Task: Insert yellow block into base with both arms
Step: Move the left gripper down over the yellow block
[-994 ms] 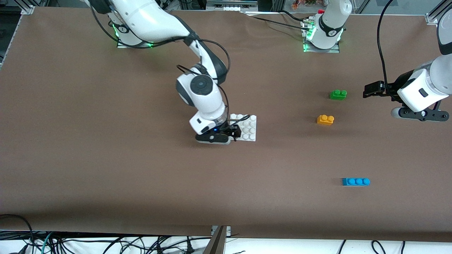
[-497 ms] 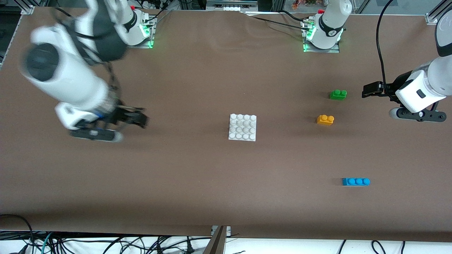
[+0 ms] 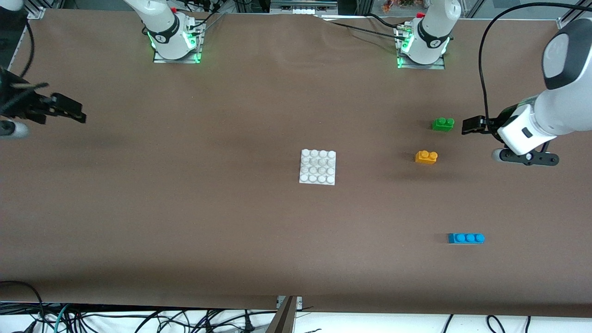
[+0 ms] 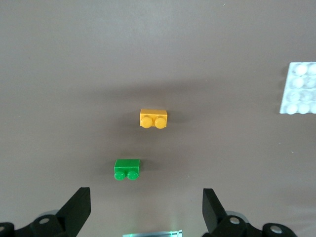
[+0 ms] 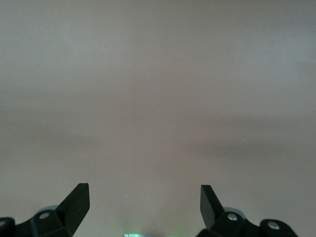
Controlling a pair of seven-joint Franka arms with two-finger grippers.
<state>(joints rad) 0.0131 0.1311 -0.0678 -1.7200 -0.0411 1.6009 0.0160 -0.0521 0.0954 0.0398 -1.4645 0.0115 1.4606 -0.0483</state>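
Observation:
The yellow block (image 3: 426, 157) lies on the brown table, apart from the white studded base (image 3: 317, 167) and toward the left arm's end of it. In the left wrist view the yellow block (image 4: 153, 118) lies past the green brick (image 4: 127, 169), with the base (image 4: 298, 89) at the edge. My left gripper (image 3: 472, 126) is open and empty, over the table beside the green brick (image 3: 443, 124); it also shows in the left wrist view (image 4: 145, 197). My right gripper (image 3: 69, 110) is open and empty over bare table at the right arm's end, and its wrist view (image 5: 143, 195) shows only tabletop.
A blue three-stud brick (image 3: 466, 238) lies nearer to the front camera than the yellow block. Both arm bases (image 3: 172, 34) stand along the table's back edge. Cables hang below the table's front edge.
My right arm has swung from the base out to the right arm's end of the table, leaving the base where it was. My left gripper has moved slightly toward the green brick.

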